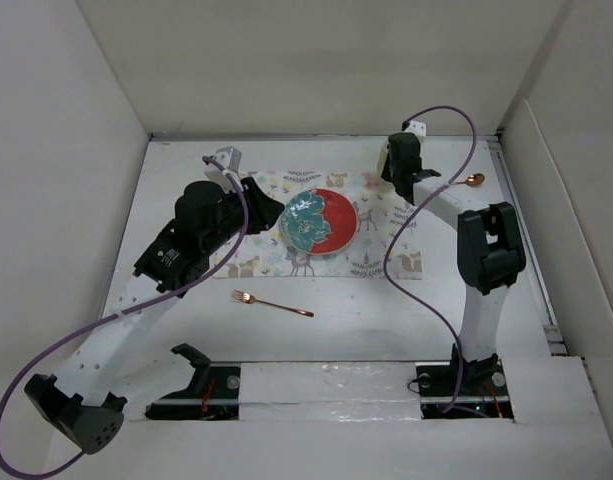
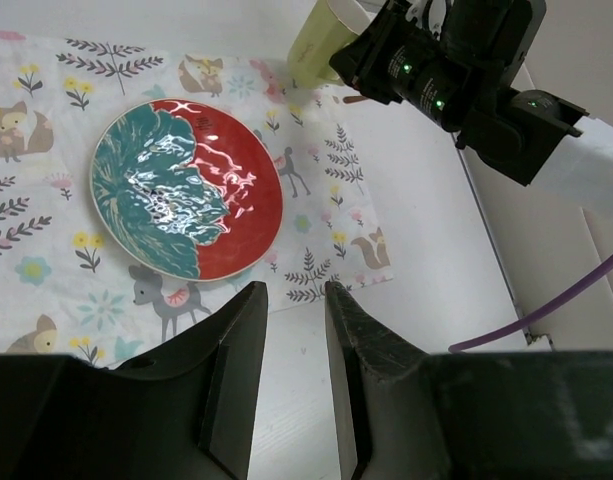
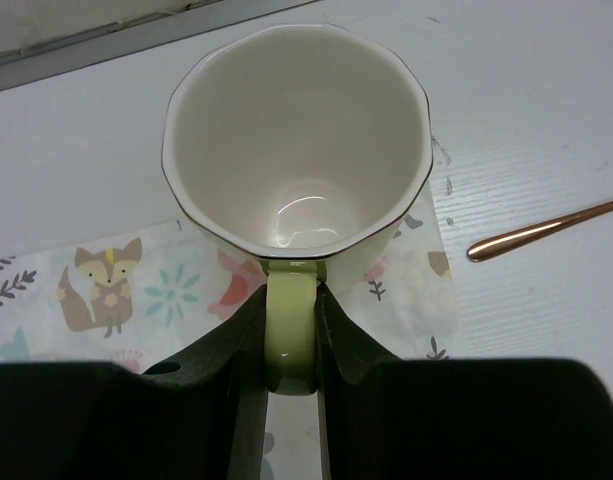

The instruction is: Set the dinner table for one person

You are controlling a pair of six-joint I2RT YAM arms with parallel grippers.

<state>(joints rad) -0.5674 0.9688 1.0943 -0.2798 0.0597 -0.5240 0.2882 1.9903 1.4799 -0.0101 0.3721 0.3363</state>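
Dinner table [image 1: 366,320]: white matte top filling the space between the white panel walls; both arm bases sit at its near edge.

Placemat [image 1: 331,265]: woodland print, lying flat on the far half of the table, roughly centred.

Plate [image 2: 186,190]: red and teal, glossy, on the middle of the placemat. Nothing on it.

Mug [image 3: 296,140]: pale green outside, cream inside, dark rim, upright over the placemat's far right corner. Interior empty. Cannot tell whether its base touches the mat.

Right gripper [image 3: 289,300]: clenched on the mug's handle, one finger on each side.

Left gripper [image 2: 294,295]: released, narrow gap between the fingers, nothing in it. It hangs over the left part of the placemat, just left of the plate.

Fork [image 1: 273,304]: copper-coloured, on the bare table near of the placemat, tines to the left.

Spoon [image 1: 473,180]: copper-coloured, on the bare table right of the placemat, near the mug but apart from it.
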